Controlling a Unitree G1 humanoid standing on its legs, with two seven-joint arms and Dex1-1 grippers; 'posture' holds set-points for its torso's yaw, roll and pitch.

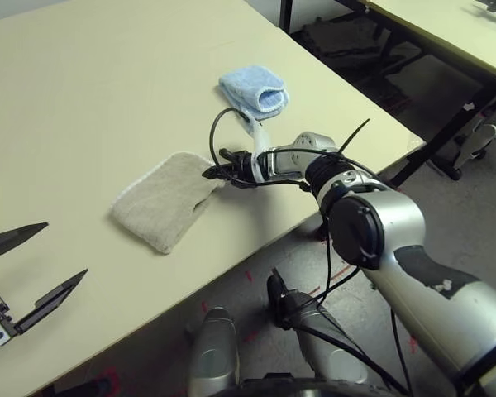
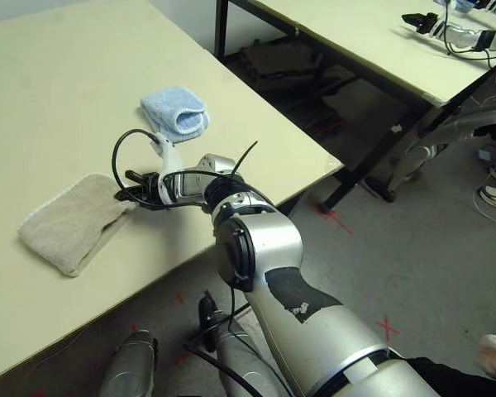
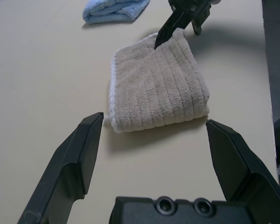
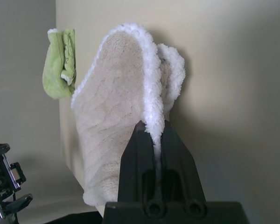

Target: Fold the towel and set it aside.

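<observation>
- Two black fingers of the left gripper (image 3: 151, 149) stand spread wide near the table's (image 1: 83, 99) front edge, holding nothing, well short of the towel (image 1: 165, 201).
- Folded into a small beige pad, the towel lies near the table's right edge.
- Right gripper (image 4: 153, 135) is pinched tight on the towel's white scalloped edge at its far corner.
- Beyond lies a light-blue towel (image 1: 255, 89).

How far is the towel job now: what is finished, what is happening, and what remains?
Done: the towel lies folded into a small pad on the table. In hand: the right hand is shut on its white-edged corner; the left hand waits open. Left: setting it aside.
</observation>
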